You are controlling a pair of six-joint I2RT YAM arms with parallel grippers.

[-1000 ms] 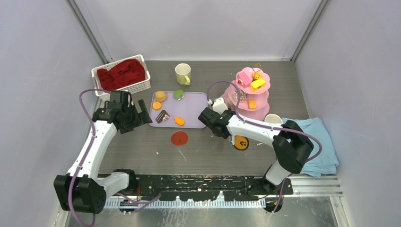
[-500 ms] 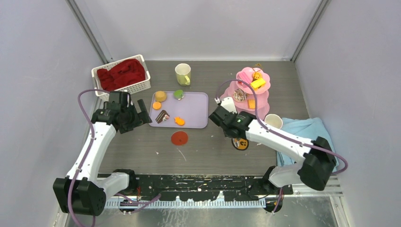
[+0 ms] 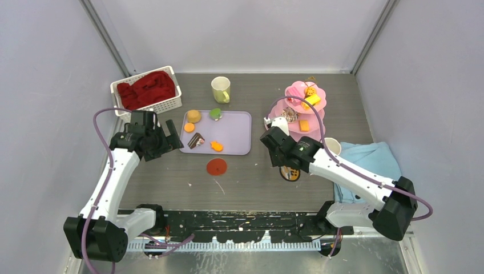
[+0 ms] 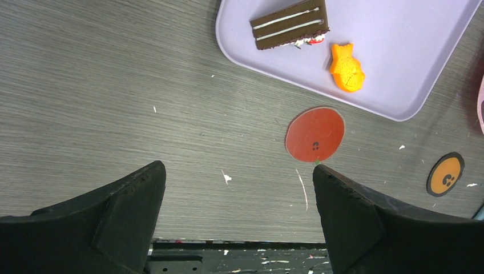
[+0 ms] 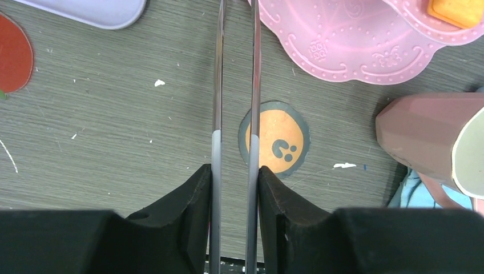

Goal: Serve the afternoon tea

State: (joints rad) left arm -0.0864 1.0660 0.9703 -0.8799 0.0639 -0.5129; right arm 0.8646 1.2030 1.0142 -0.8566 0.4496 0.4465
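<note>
Stand: pink, three scalloped tiers, sweets aboard, 2 o'clock.
Left gripper: released.
Right gripper: clenched on metal tongs.
Change: Right gripper shifted toward Stand.

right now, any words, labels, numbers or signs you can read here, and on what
No readable words, brands or numbers anywhere.
Orange round disc: small dark paw-like symbol, no letters.
Red round disc: tiny dark mark, too small to read.
Pink stand: embossed ornament only.
</note>
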